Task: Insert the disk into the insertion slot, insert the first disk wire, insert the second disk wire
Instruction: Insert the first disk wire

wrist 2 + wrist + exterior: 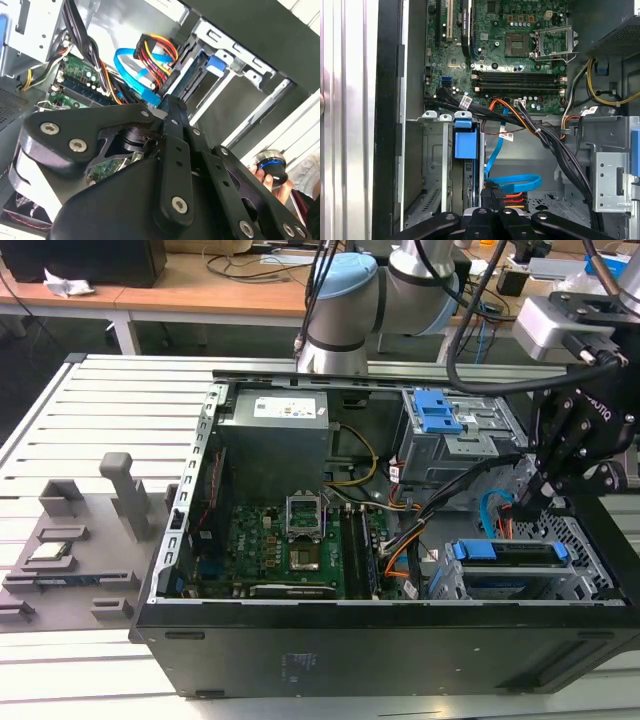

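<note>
The disk [505, 551], in its bright blue carrier, sits inside the insertion slot [585, 540], the perforated cage at the case's lower corner on the exterior view's right. The first wrist view shows the disk [466, 142] edge-on between the bay's walls [432, 165]. My gripper [532, 495] reaches down into the case just behind the disk. Its fingers [482, 216] are together, shut on a disk wire: a black plug with red, yellow and orange leads [512, 198]. A flat blue disk wire [520, 179] loops right beside the plug. In the second wrist view the gripper [169, 102] meets both wires next to the carrier [212, 65].
The green motherboard [290, 540] fills the case floor, with the power supply [275, 430] behind it. A taller cage with blue latches [445, 420] stands beyond the gripper. Black cable bundles [560, 150] cross near the bay. Grey fixtures [70, 540] lie outside the case. A hand holds a blue-ringed round object [270, 167].
</note>
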Controlling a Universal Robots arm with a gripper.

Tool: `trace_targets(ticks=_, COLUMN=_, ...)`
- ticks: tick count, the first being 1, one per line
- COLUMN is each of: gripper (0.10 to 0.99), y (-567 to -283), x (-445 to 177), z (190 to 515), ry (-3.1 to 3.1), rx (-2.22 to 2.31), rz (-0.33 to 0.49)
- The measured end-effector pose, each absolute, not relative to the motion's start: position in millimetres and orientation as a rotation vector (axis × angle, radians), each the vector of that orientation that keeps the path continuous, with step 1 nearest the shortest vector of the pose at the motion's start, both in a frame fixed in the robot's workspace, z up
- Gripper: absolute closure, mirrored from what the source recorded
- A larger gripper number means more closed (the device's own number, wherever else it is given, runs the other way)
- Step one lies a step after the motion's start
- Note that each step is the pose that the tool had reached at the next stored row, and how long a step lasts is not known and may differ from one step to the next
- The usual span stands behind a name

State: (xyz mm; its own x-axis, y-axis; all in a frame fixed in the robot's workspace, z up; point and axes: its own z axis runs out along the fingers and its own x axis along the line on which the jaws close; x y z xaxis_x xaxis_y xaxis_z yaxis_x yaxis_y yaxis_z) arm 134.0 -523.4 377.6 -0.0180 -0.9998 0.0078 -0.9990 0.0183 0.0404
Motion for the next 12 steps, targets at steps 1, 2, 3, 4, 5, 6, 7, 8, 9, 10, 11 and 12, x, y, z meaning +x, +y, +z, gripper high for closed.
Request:
trace_targets(ticks=1, gripper=0.980, y=-523.4, x=134.0, z=377.6, ry=-2.217, rx=2.177, rz=-0.036)
trace_targets(ticks=2, gripper=0.980, y=-523.4, x=134.0, z=378.2, ry=-2.217, rx=2.177, rz=-0.036)
trace_targets(ticks=3, gripper=0.980, y=-523.3, x=134.0, z=380.2, ry=-2.217, rx=2.177, rz=-0.036)
trace_targets(ticks=4, gripper=0.980, y=-523.4, x=134.1, z=381.5, ry=-2.217, rx=2.177, rz=-0.036)
trace_targets(ticks=5, gripper=0.980, y=-523.4, x=134.0, z=382.5, ry=-2.217, rx=2.177, rz=-0.036)
trace_targets(ticks=6, gripper=0.980, y=-523.4, x=134.0, z=383.5, ry=-2.217, rx=2.177, rz=-0.036)
trace_targets(ticks=7, gripper=0.980, y=-523.4, x=134.0, z=383.6, ry=-2.217, rx=2.177, rz=-0.036)
trace_targets(ticks=8, gripper=0.980, y=-523.2, x=134.7, z=383.0, ry=-2.217, rx=2.177, rz=-0.038)
trace_targets(ticks=9, gripper=0.980, y=-523.0, x=135.5, z=381.5, ry=-2.216, rx=2.176, rz=-0.039)
trace_targets(ticks=10, gripper=0.980, y=-522.5, x=136.9, z=379.3, ry=-2.215, rx=2.175, rz=-0.042)
trace_targets(ticks=11, gripper=0.980, y=-521.9, x=138.5, z=376.9, ry=-2.214, rx=2.173, rz=-0.045)
trace_targets(ticks=12, gripper=0.980, y=-521.3, x=140.0, z=375.0, ry=-2.213, rx=2.172, rz=-0.047)
